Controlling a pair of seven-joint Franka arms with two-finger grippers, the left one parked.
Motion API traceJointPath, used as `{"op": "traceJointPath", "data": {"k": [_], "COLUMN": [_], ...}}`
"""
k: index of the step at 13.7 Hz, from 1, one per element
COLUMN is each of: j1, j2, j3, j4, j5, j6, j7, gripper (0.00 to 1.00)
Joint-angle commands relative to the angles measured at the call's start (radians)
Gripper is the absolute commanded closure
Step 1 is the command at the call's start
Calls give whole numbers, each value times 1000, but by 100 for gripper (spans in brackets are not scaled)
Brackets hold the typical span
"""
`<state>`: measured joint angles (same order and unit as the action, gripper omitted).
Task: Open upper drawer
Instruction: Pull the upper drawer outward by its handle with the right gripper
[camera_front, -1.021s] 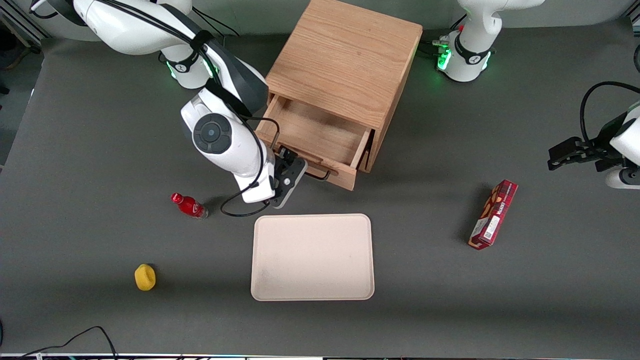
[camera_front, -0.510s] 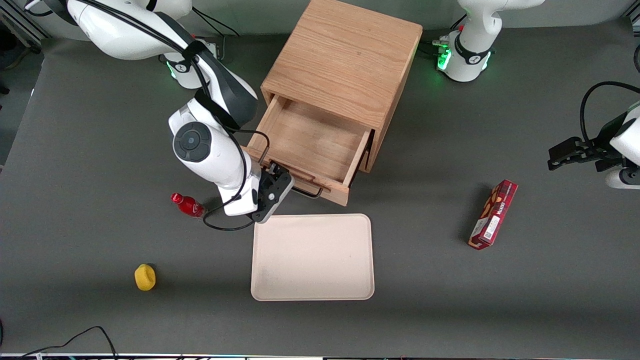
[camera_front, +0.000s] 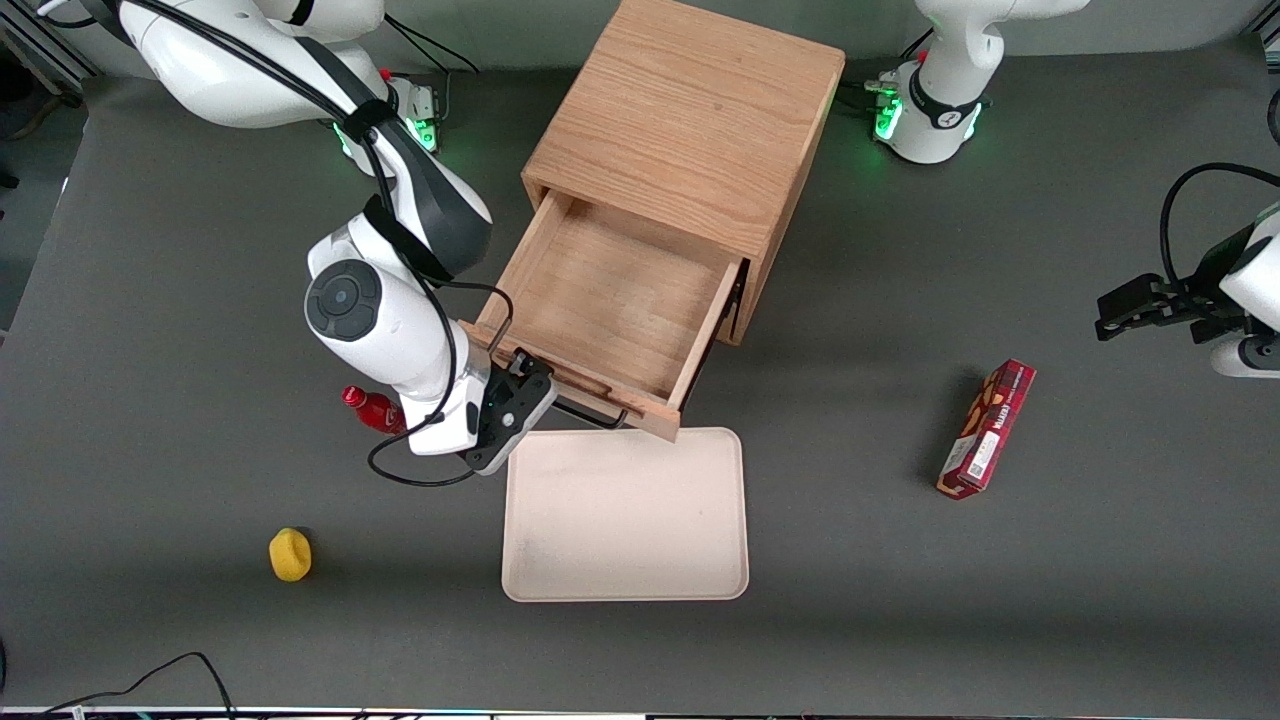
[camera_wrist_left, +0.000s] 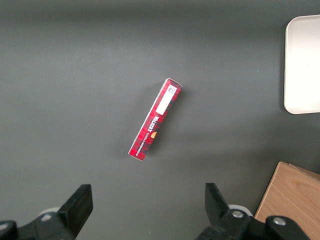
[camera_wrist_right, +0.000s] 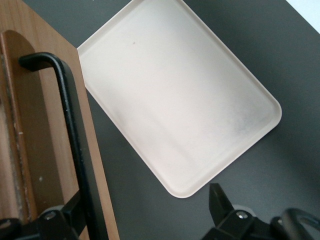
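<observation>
Front view: we see the cabinet (camera_front: 690, 120) mid-table w/ the upper drawer (camera_front: 600, 300) pulled well out toward the camera. Its tray shows bare wood inside, nothing in it. The drawer's front edge sits just above the rim of the beige tray (camera_front: 625, 515), which also holds nothing.

Our gripper (camera_front: 530, 385) is at the drawer's front, at the working arm's end of the black handle (camera_front: 590, 415). In the wrist view the handle (camera_wrist_right: 75, 135) runs along the drawer front (camera_wrist_right: 30, 150), w/ one finger (camera_wrist_right: 60, 220) close against it and the other finger (camera_wrist_right: 222, 205) well apart, over dark table next to the tray (camera_wrist_right: 175, 95). So the fingers are spread wide, not clamped; the bar passes betw. them. We can't tell if the near finger actually touches the bar.

Around the gripper: a red bottle (camera_front: 375, 410) lies just beside the wrist, partly hidden by the arm. A yellow item (camera_front: 290, 555) lies nearer the camera than the gripper, well apart from it. A red box (camera_front: 985, 430) lies toward the parked arm's end of the table, also seen from the left wrist (camera_wrist_left: 155, 120), flat on the mat.
</observation>
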<state>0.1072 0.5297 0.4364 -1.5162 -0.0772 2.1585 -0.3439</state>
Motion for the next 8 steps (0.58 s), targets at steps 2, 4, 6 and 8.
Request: {"op": "traceJointPath", "data": {"k": [2, 4, 6, 8], "j1": [5, 5, 5, 2], "j2": [15, 15, 9, 1], "j3": [-18, -18, -18, -24], "j4": [31, 34, 56, 60], "j5": [0, 37, 104, 181], "j6": [21, 21, 18, 20], "j7": [-23, -21, -14, -11], "gripper": [0, 0, 0, 0]}}
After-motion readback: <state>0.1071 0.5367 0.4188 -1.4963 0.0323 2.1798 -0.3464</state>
